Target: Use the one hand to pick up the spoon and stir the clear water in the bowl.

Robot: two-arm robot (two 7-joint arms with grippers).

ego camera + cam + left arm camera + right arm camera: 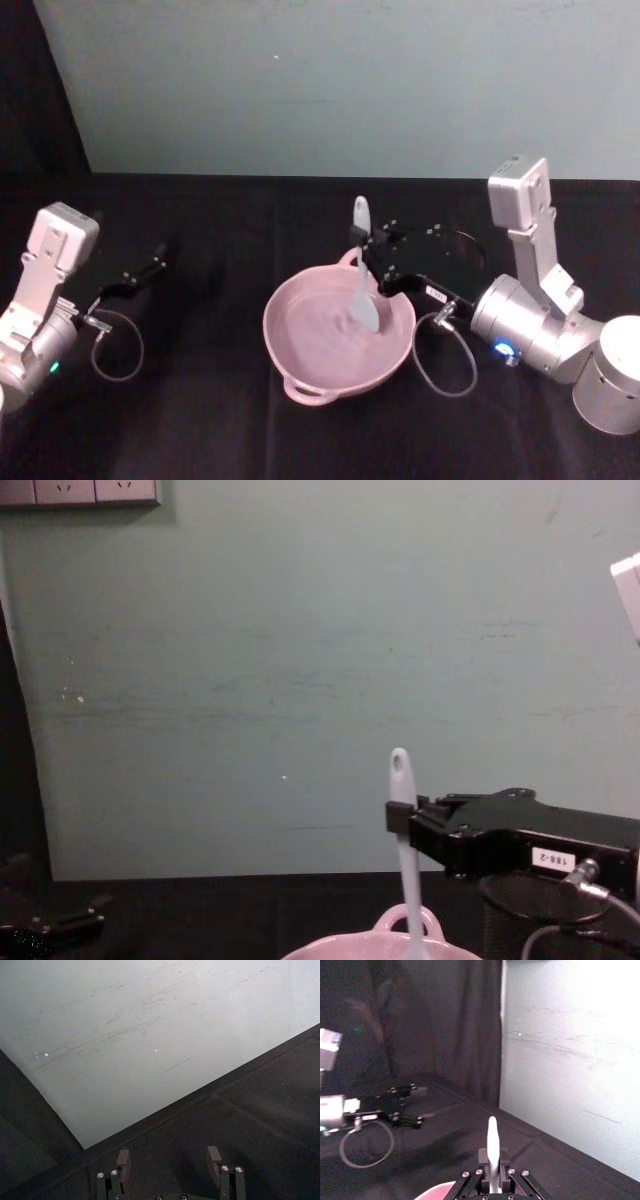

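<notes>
The right gripper (364,254) clamps its fingers on the spoon (359,287) high on the handle (light, stiff, likely slick plastic), blade in the bowl (300,332); the left gripper (148,268) idles, fingers apart.

A black wire-mesh cup (512,922) is standing on the black tablecloth (200,420), a pale green wall (330,90) is rising behind, and white socket plates (80,490) are sitting high on that wall.
</notes>
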